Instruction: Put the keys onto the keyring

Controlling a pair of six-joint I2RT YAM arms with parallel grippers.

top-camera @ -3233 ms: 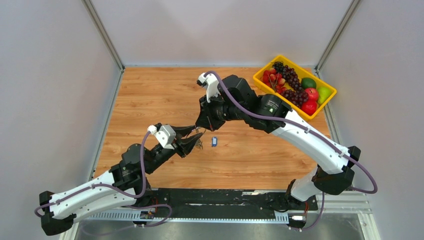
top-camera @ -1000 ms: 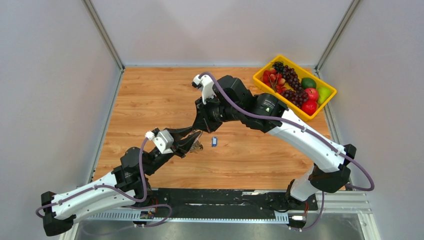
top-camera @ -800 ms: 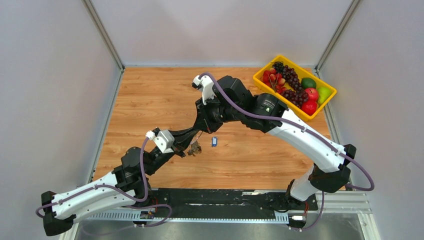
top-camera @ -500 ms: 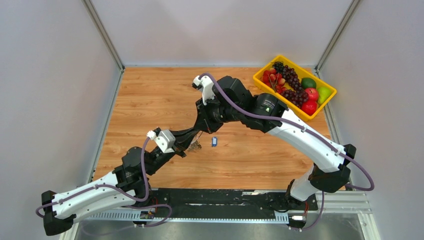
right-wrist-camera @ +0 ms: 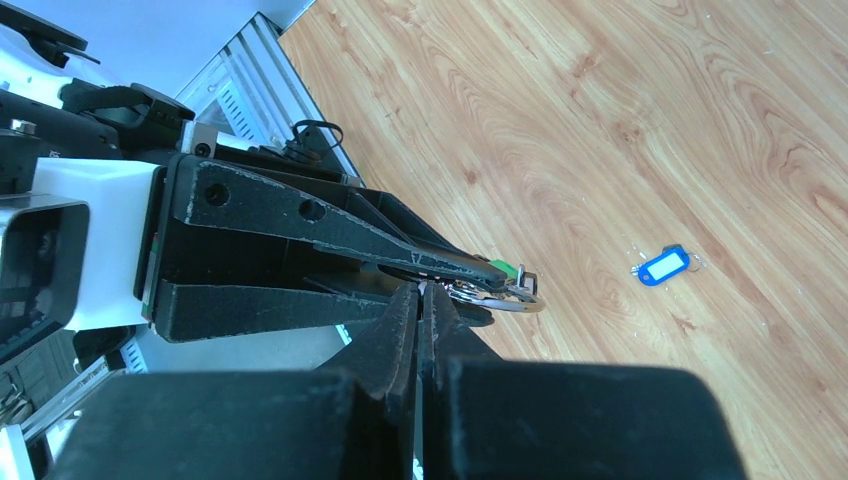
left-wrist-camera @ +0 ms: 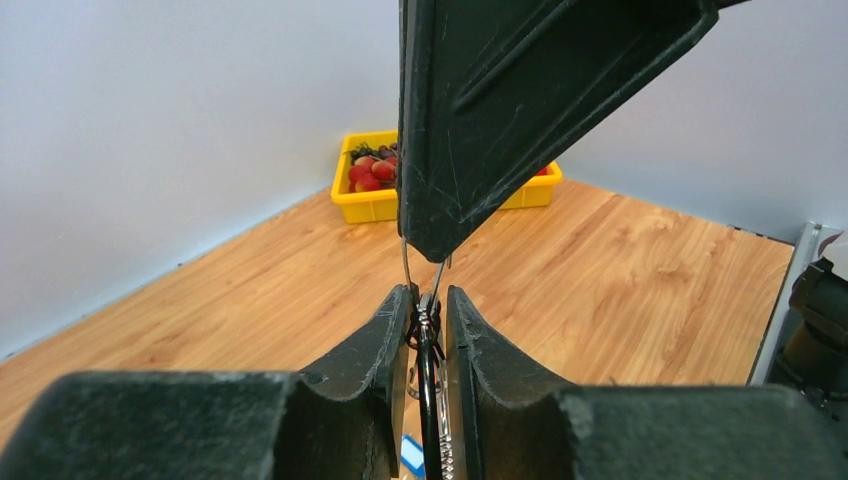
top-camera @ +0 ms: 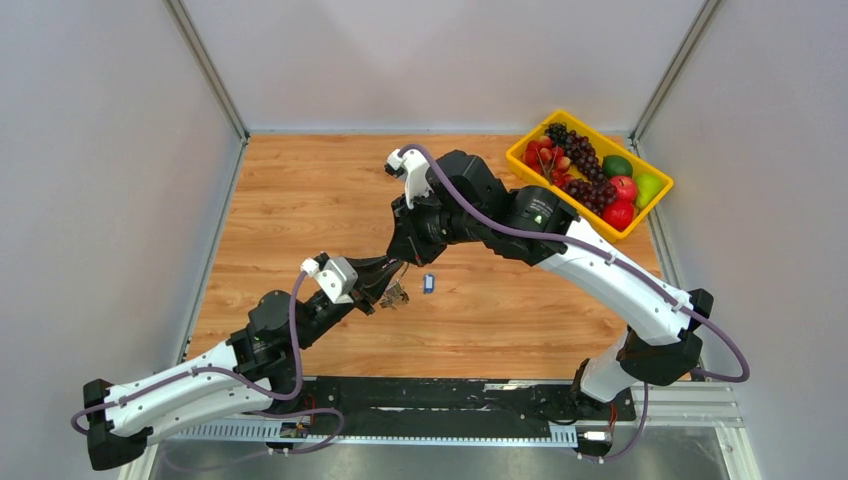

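Note:
My left gripper is shut on a small bunch of keys: a black tag and a silvery key stand edge-on between its jaws in the left wrist view. A green tag and silvery metal stick out at its tip. My right gripper comes down from above, tip to tip with the left one, and is shut on the keyring, whose thin wire runs from its fingers into the left jaws. A blue-tagged key lies loose on the table just right of them and also shows in the right wrist view.
A yellow basket of fruit stands at the far right corner of the wooden table. Grey walls close in the left, back and right sides.
The right gripper has stayed at the left gripper's tip. The left gripper has stayed in place with the keys. The blue-tagged key has not moved.

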